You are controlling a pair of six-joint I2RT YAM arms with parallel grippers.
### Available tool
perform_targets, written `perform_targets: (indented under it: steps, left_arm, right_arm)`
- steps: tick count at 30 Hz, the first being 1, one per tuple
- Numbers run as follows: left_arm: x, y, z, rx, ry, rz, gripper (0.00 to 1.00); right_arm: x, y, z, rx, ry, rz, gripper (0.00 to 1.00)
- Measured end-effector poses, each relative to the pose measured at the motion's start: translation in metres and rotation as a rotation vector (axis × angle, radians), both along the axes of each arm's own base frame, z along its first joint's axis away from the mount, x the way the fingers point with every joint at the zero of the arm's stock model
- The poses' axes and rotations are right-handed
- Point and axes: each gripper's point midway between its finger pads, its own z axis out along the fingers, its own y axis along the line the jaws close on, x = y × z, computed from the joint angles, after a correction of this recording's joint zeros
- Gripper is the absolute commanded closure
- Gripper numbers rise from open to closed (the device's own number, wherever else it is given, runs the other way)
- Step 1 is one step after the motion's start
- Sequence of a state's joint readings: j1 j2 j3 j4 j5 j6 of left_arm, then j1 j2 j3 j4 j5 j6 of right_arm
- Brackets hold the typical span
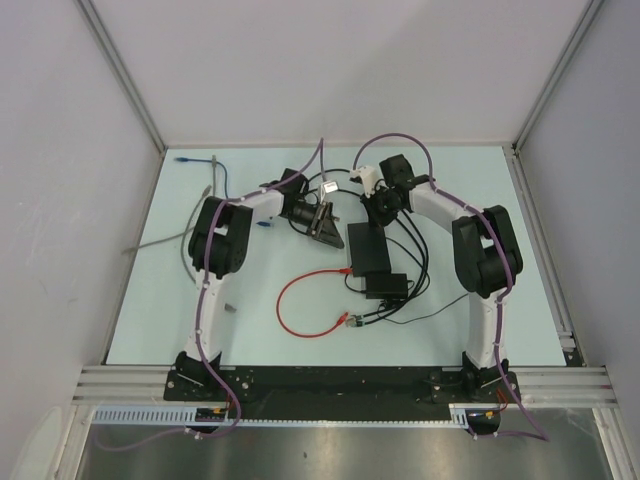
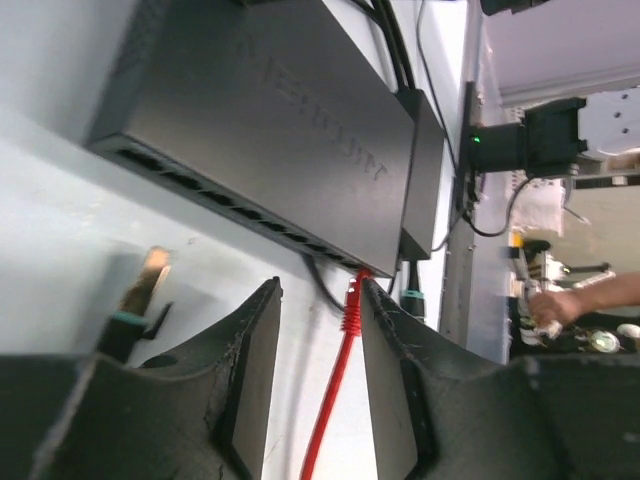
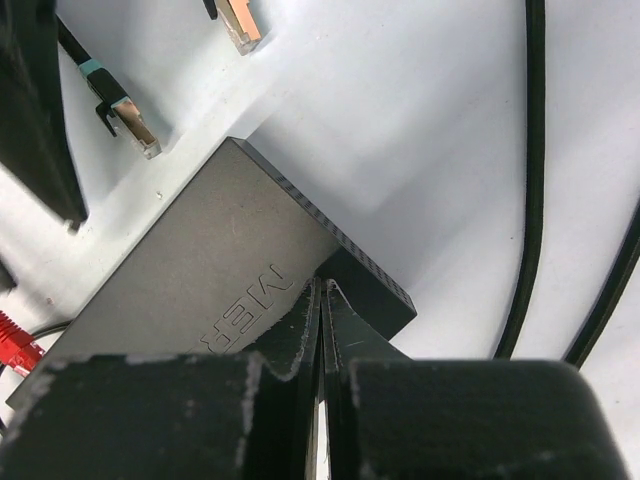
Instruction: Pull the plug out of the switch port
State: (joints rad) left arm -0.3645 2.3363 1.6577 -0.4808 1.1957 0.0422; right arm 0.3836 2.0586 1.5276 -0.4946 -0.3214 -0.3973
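The switch [image 1: 368,250] is a flat black box mid-table. It fills the left wrist view [image 2: 270,130], its sockets along the near edge. A red plug [image 2: 352,296] sits in the end socket, and its red cable [image 1: 290,300] loops over the table. My left gripper [image 1: 323,228] is open. In its wrist view [image 2: 320,292] the cable runs between the fingers [image 2: 250,370], close to the right one, with the tips just short of the plug. My right gripper [image 1: 379,210] is shut and empty, its tips [image 3: 322,292] resting on the switch's top [image 3: 200,290] near a corner.
A smaller black box [image 1: 386,285] with thin black leads lies against the switch's near end. Loose plugs [image 3: 130,118] lie beside the switch. A grey cable [image 1: 190,225] with a blue plug [image 1: 183,160] trails at the back left. Enclosure walls stand on three sides.
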Motion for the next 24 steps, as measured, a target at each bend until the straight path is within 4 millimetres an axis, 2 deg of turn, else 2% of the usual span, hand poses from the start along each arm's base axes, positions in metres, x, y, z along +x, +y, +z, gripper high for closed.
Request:
perform_targets:
  steps: [7, 13, 20, 24]
  left_arm:
    - [-0.020, -0.013, -0.008, -0.009, 0.051, -0.107, 0.62]
    - [-0.041, -0.011, -0.014, 0.009, 0.099, -0.154, 0.62]
    - [-0.054, -0.010, -0.014, 0.004, 0.125, -0.181, 0.63]
    - [-0.062, -0.009, -0.018, 0.012, 0.146, -0.189, 0.59]
  right_arm:
    - [-0.001, 0.001, 0.000, -0.002, -0.001, 0.003, 0.98]
    - [-0.003, 0.002, 0.003, -0.011, -0.013, 0.001, 0.98]
    - [-0.004, 0.002, 0.003, -0.012, -0.011, -0.005, 0.98]
    - [-0.017, -0.003, 0.007, -0.020, 0.015, -0.018, 0.96]
